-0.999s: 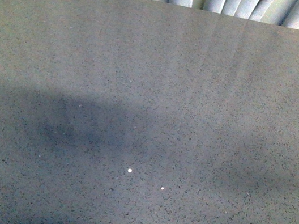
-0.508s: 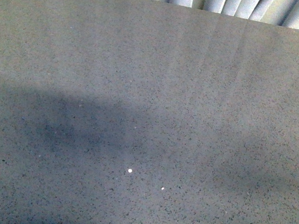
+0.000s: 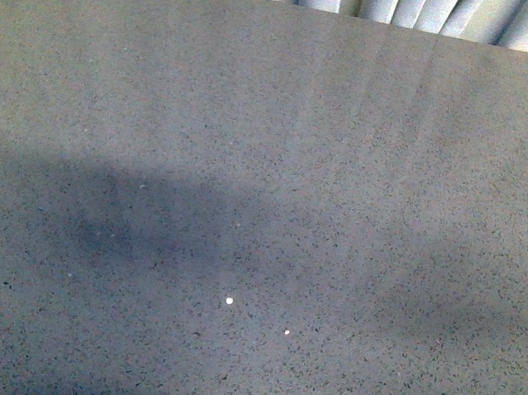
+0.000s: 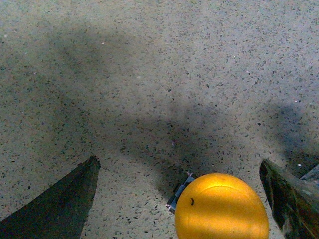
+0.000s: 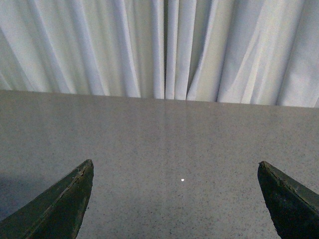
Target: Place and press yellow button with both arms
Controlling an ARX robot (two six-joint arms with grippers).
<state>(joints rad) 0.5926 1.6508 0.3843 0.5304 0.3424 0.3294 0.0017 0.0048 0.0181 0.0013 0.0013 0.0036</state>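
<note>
left claw [image 4: 178,160] spread; yellow button [image 4: 222,206] between jaws, cap cropped, body mostly hidden | right claw [image 5: 175,163] spread over counter [image 5: 169,134]

The left tool [image 4: 178,160] points steeply down, its dark fingers [image 4: 55,204] spread wide, and the right tool [image 5: 175,163] faces out level, fingers just as wide apart.

The yellow button [image 4: 222,206] is cut off by the edge of the left wrist view: only part of its cap shows, the body under it is hidden, and a small corner of the base peeks out. Of the left gripper [image 4: 178,162] and the right gripper [image 5: 174,163] only the tips of the wide-apart jaws are inside the pictures. Two white specks [image 3: 229,300] on the bench [image 3: 279,109] are too small to identify.
</note>
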